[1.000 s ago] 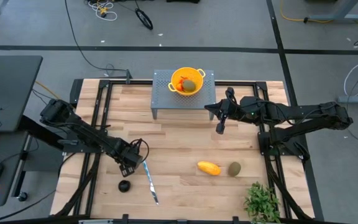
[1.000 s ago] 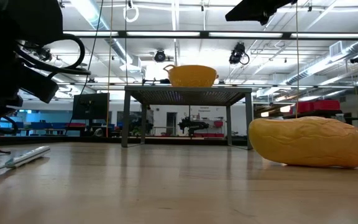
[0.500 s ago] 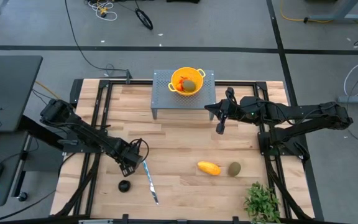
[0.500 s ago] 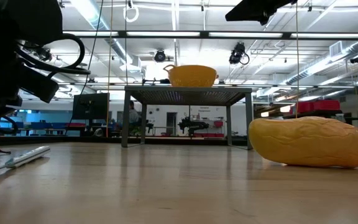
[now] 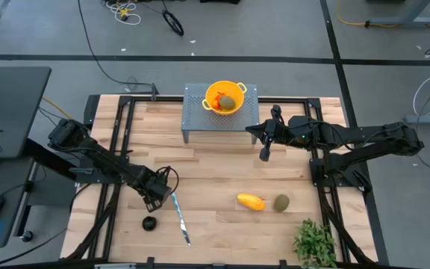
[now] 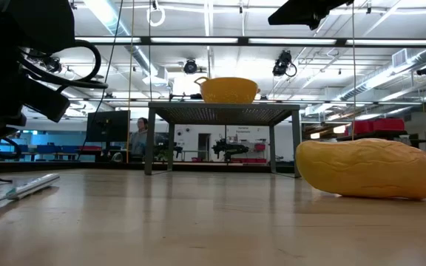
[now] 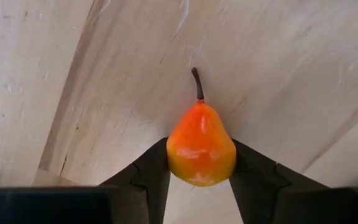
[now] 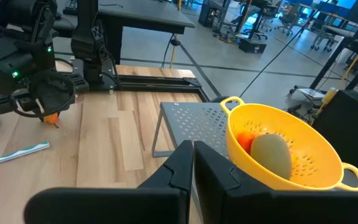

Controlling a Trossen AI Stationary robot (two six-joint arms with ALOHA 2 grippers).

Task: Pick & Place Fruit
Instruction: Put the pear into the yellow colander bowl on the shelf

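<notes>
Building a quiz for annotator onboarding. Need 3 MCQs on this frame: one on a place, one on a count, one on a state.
1. Where does the yellow colander stand?
A. on the grey perforated stand
B. beside the knife
C. by the plant

2. How many pieces of fruit lie bare on the table, no gripper on them?
A. one
B. three
C. five

3. What is the left gripper doing?
A. hanging wide open in the air
B. fingers against both sides of a small orange pear
C. holding the knife

Answers:
1. A: the colander sits on the stand.
2. B: the yellow oblong, the green oval, the dark round fruit.
3. B: the left gripper has the pear between its fingers.
</notes>
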